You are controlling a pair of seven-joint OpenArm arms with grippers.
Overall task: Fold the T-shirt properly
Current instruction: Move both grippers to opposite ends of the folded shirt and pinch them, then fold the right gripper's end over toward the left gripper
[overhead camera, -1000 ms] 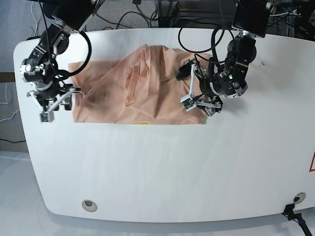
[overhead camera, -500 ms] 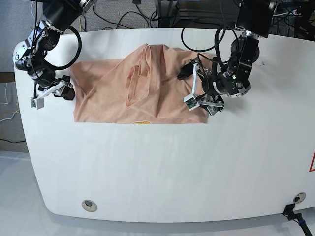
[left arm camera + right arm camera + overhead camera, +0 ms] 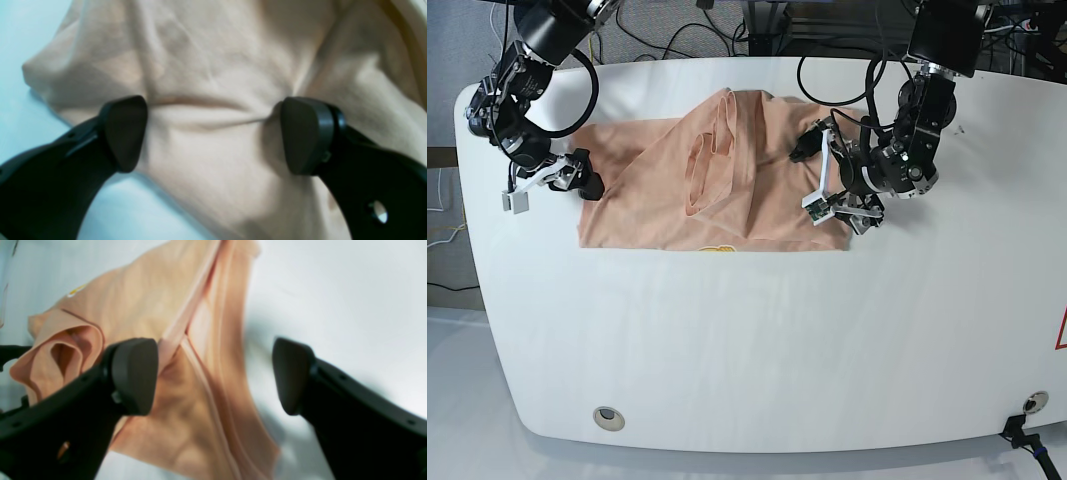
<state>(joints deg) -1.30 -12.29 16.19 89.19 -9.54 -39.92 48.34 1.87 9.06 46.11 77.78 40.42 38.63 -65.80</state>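
A robotics lab: a white table (image 3: 747,340) with cables (image 3: 727,25) trailing behind it on grey floor.

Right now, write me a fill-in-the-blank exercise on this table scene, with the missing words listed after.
1. The T-shirt on the white table is ____ in colour.
2. The jaws of the left gripper stand ____ over the fabric.
3. The small print at the shirt's near edge is ____.
4. The right gripper is beside the shirt's edge with ____ between its jaws.

Missing words: peach; open; yellow; nothing
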